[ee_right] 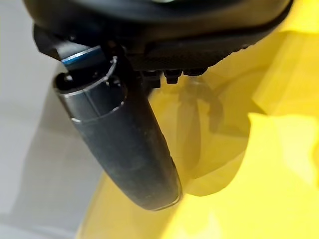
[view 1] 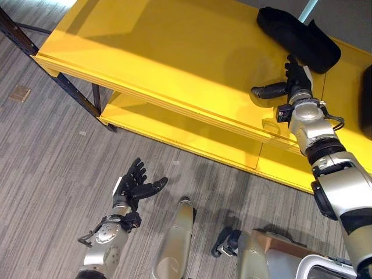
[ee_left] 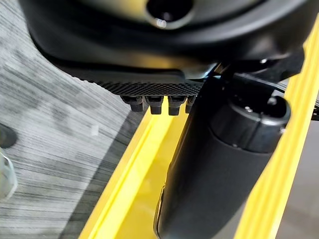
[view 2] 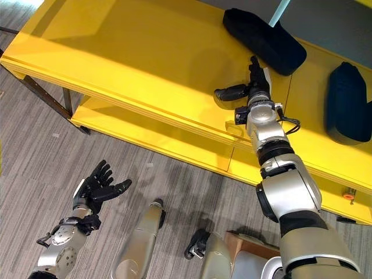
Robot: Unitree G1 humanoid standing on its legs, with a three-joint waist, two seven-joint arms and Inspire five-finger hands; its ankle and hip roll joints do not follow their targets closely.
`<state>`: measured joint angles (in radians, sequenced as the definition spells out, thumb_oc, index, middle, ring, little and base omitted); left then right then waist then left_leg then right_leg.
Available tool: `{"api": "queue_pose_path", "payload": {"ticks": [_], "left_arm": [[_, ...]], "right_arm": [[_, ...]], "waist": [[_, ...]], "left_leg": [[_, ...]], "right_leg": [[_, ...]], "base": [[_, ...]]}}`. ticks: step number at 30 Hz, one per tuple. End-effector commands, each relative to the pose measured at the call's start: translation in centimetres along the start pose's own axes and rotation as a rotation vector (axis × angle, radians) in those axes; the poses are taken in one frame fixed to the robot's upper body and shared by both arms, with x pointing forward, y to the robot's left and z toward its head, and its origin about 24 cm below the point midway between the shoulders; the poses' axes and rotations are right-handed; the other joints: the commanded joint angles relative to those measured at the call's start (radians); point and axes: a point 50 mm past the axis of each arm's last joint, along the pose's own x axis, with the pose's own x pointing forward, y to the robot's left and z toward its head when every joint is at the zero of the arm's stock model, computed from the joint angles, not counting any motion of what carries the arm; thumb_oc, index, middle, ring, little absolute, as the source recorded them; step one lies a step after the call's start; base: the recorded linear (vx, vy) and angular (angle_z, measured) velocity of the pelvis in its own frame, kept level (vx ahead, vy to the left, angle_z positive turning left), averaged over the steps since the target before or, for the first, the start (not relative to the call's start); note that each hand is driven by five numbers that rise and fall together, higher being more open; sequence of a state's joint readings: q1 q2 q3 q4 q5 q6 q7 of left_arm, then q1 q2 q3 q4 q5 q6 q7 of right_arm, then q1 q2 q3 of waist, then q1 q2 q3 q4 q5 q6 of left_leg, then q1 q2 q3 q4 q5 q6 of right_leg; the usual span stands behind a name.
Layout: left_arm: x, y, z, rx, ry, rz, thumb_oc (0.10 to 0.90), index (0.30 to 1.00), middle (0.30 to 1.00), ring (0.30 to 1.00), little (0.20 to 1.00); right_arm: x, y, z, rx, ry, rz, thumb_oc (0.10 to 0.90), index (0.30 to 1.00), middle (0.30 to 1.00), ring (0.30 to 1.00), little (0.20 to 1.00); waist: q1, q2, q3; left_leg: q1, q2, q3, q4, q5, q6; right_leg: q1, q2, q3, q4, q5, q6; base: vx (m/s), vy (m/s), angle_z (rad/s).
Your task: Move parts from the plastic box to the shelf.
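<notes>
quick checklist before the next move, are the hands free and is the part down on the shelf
1. Right hand free: ok, fingers straight over the yellow shelf, nothing between them.
2. Left hand free: ok, open and relaxed above the floor, holding nothing.
3. Part placed: ok, a black part lies on the shelf's top board just beyond the right hand.
4. Right hand clear of that part: cannot tell, the fingertips end very near it.
5. Second dark part: ok, resting on the shelf to the right.
6. Plastic box position: cannot tell.
</notes>
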<state>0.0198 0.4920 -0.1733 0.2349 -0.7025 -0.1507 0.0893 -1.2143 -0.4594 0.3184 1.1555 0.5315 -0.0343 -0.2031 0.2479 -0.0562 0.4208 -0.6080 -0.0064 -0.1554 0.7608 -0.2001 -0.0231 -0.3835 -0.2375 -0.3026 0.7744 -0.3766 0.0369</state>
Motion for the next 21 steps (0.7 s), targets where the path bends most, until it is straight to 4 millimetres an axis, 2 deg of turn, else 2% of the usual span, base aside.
{"api": "queue_pose_path", "payload": {"ticks": [1, 2, 4, 13, 15, 17, 18, 19, 20, 21], "left_arm": [[-0.1, -0.4, 1.8, 0.021, -0.097, -0.043, 0.900, 1.000, 1.000, 1.000, 1.000], [-0.1, -0.4, 1.9, 0.027, -0.099, -0.041, 0.900, 1.000, 1.000, 1.000, 1.000], [-0.1, -0.2, 2.0, 0.030, -0.103, -0.038, 0.900, 1.000, 1.000, 1.000, 1.000], [-0.4, 0.5, 1.7, 0.018, -0.093, -0.021, 0.900, 1.000, 1.000, 1.000, 1.000], [-0.5, 0.6, 1.6, 0.012, -0.094, -0.017, 0.900, 1.000, 1.000, 1.000, 1.000], [-0.5, 0.7, 1.6, 0.009, -0.095, -0.014, 0.900, 1.000, 1.000, 1.000, 1.000], [-0.6, 0.8, 1.6, 0.013, -0.097, -0.011, 0.900, 1.000, 1.000, 1.000, 1.000], [-0.5, 0.8, 1.6, 0.012, -0.097, -0.011, 0.900, 1.000, 1.000, 1.000, 1.000], [-0.6, 0.9, 1.6, 0.013, -0.100, -0.007, 0.900, 1.000, 1.000, 1.000, 1.000], [-0.6, 1.0, 1.6, 0.015, -0.099, -0.004, 0.900, 1.000, 1.000, 1.000, 1.000]], "right_arm": [[-0.1, 0.0, 1.3, 0.105, -0.102, -0.020, 0.900, 1.000, 1.000, 1.000, 1.000], [-0.2, 1.0, 1.5, 0.095, -0.111, 0.016, 0.900, 1.000, 1.000, 1.000, 1.000], [-0.2, 1.5, 2.3, 0.053, -0.138, 0.044, 0.900, 1.000, 1.000, 1.000, 1.000], [-1.3, 3.5, 9.7, -0.186, -0.447, 0.180, 0.900, 1.000, 1.000, 1.000, 1.000], [-1.7, 3.2, 11.7, -0.239, -0.525, 0.172, 0.900, 1.000, 1.000, 1.000, 1.000], [-1.7, 2.7, 12.5, -0.276, -0.552, 0.151, 0.900, 1.000, 1.000, 1.000, 1.000], [-2.0, 2.0, 14.1, -0.357, -0.611, 0.119, 0.900, 1.000, 1.000, 1.000, 1.000], [-2.0, 2.0, 14.1, -0.357, -0.612, 0.118, 0.900, 1.000, 1.000, 1.000, 1.000], [-2.1, 1.1, 15.2, -0.494, -0.653, 0.073, 0.900, 1.000, 1.000, 1.000, 1.000], [-2.3, 0.8, 15.8, -0.550, -0.674, 0.061, 0.900, 1.000, 1.000, 1.000, 1.000]], "waist": [[0.031, -0.028, -0.084], [0.033, -0.031, -0.088], [0.034, -0.033, -0.093], [0.023, -0.053, -0.117], [0.017, -0.056, -0.120], [0.014, -0.058, -0.122], [0.008, -0.061, -0.124], [0.008, -0.061, -0.124], [0.004, -0.062, -0.124], [0.003, -0.062, -0.125]], "left_leg": [[0.032, 0.081, -0.083, 0.031, -0.110, -0.020], [0.033, 0.083, -0.084, 0.037, -0.115, -0.020], [0.038, 0.084, -0.085, 0.036, -0.117, -0.019], [0.043, 0.091, -0.070, 0.034, -0.118, -0.022], [0.041, 0.094, -0.069, 0.036, -0.119, -0.022], [0.042, 0.094, -0.067, 0.035, -0.119, -0.023], [0.041, 0.095, -0.066, 0.032, -0.119, -0.025], [0.041, 0.095, -0.066, 0.032, -0.119, -0.025], [0.038, 0.096, -0.064, 0.030, -0.117, -0.026], [0.038, 0.097, -0.065, 0.028, -0.117, -0.027]], "right_leg": [[0.074, -0.028, 0.008, -0.006, -0.023, 0.015], [0.083, -0.029, 0.008, -0.013, -0.022, 0.016], [0.087, -0.027, 0.009, -0.017, -0.021, 0.017], [0.089, -0.028, 0.023, -0.030, -0.012, 0.019], [0.085, -0.028, 0.026, -0.027, -0.010, 0.019], [0.084, -0.028, 0.028, -0.026, -0.010, 0.019], [0.080, -0.028, 0.031, -0.027, -0.010, 0.019], [0.080, -0.028, 0.031, -0.026, -0.010, 0.019], [0.075, -0.028, 0.034, -0.023, -0.011, 0.018], [0.074, -0.027, 0.034, -0.021, -0.012, 0.018]], "base": [[0.01, 0.003, -0.06], [0.01, 0.005, -0.04], [0.00, 0.000, 0.00], [0.00, 0.000, 0.00], [0.01, 0.003, -0.02], [0.01, 0.006, -0.06], [0.01, 0.007, -0.03], [0.00, 0.000, 0.00], [0.00, 0.000, 0.00], [0.01, -0.015, -0.04]]}}
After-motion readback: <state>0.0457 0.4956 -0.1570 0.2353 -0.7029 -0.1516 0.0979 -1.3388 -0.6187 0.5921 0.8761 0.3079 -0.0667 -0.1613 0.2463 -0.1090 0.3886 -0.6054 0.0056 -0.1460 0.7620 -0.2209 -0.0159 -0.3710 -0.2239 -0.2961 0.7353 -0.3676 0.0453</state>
